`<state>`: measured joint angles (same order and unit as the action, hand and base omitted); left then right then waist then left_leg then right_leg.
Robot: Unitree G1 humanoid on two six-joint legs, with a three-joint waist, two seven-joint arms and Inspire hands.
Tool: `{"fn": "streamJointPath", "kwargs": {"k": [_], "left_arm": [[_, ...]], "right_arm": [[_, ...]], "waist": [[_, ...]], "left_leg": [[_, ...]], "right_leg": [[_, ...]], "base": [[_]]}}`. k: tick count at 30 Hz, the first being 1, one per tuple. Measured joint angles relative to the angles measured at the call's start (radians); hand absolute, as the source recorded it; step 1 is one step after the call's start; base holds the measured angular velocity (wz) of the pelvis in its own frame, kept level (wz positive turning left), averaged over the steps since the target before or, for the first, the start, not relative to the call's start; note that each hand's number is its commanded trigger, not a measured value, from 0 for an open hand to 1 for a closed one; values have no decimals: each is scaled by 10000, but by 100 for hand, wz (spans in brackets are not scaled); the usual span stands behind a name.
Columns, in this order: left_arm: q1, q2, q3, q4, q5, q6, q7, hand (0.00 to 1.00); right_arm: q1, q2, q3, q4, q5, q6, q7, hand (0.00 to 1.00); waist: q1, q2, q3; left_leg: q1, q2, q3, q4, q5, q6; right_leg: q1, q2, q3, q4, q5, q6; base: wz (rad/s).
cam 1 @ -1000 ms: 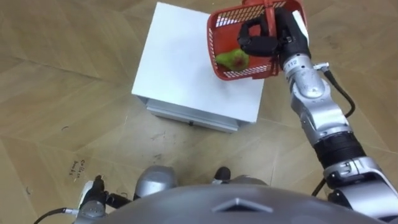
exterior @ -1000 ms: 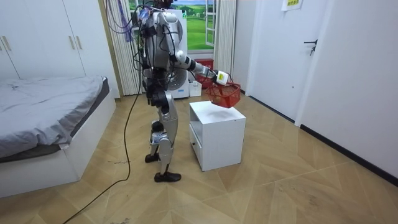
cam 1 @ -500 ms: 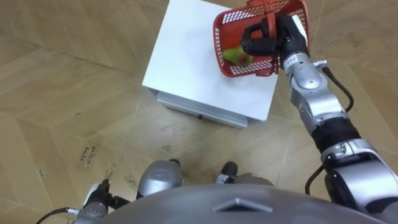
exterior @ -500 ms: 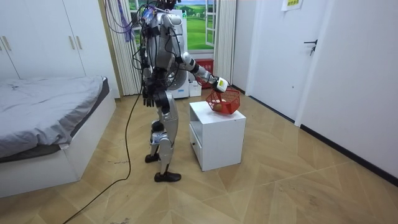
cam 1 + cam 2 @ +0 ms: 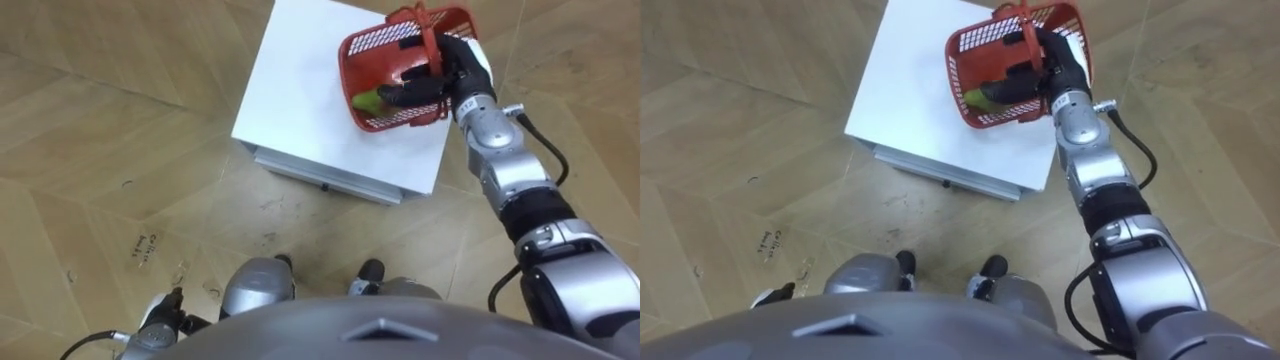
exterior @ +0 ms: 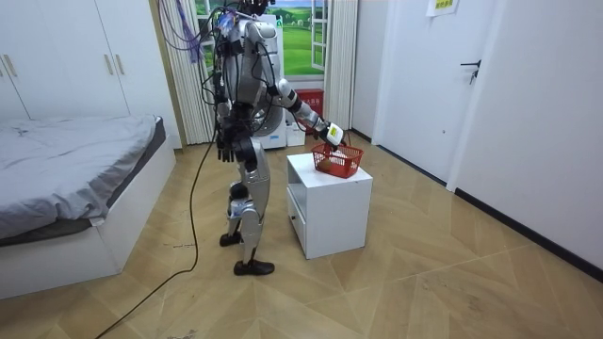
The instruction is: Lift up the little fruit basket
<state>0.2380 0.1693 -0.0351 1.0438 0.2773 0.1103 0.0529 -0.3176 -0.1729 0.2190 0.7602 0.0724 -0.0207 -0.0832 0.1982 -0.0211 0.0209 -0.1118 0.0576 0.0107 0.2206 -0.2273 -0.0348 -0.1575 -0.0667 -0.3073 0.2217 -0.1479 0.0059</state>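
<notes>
Right hand: my right hand (image 5: 442, 80) is opening under the thin red handle (image 5: 427, 35) of the basket, arm stretched forward.
Basket: the red plastic mesh basket (image 5: 372, 42) rests on the far right corner of the white square cabinet (image 5: 300, 90).
Fruit: a green fruit (image 5: 366, 100) lies inside, half hidden behind my fingers (image 5: 405, 88); its kind is hard to make out.
Left hand: my left hand (image 6: 224, 148) hangs by my hip; it is open.
Stance: I stand upright on the wooden parquet floor (image 5: 100, 150), facing the cabinet's drawer side.
</notes>
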Motion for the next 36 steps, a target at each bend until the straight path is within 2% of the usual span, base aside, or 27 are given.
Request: {"fn": "streamJointPath", "kwargs": {"k": [6, 24, 32, 36], "left_arm": [[0, -4, -8, -41, 1, 12, 0, 0], [1, -3, -4, -30, 3, 12, -1, 0], [4, -45, 46, 9, 3, 75, 14, 0], [4, -46, 141, -4, -3, 74, 41, 0]], "right_arm": [[32, 59, 3, 147, -143, 1, 95, 0], [169, 61, 4, 146, -398, 1, 110, 0], [237, 59, -5, -3, -348, 2, 103, 0], [500, 50, -74, -948, -392, 0, -50, 0]], "waist": [[-18, -35, 18], [-13, -68, -4], [-5, -156, -62], [-82, -247, -123]], "left_leg": [[-4, -8, -56, 6, 0, 1], [9, -6, -185, 20, 1, 3], [219, -5, -131, 18, 4, 7], [268, -2, -56, 19, 4, 7]], "right_leg": [[47, -13, -79, -1, 1, 1], [147, -17, -213, -2, 1, 1], [270, 9, -19, -5, 1, 1], [268, 22, 51, -6, 5, 8]], "base": [[4], [2], [-4], [-6]]}}
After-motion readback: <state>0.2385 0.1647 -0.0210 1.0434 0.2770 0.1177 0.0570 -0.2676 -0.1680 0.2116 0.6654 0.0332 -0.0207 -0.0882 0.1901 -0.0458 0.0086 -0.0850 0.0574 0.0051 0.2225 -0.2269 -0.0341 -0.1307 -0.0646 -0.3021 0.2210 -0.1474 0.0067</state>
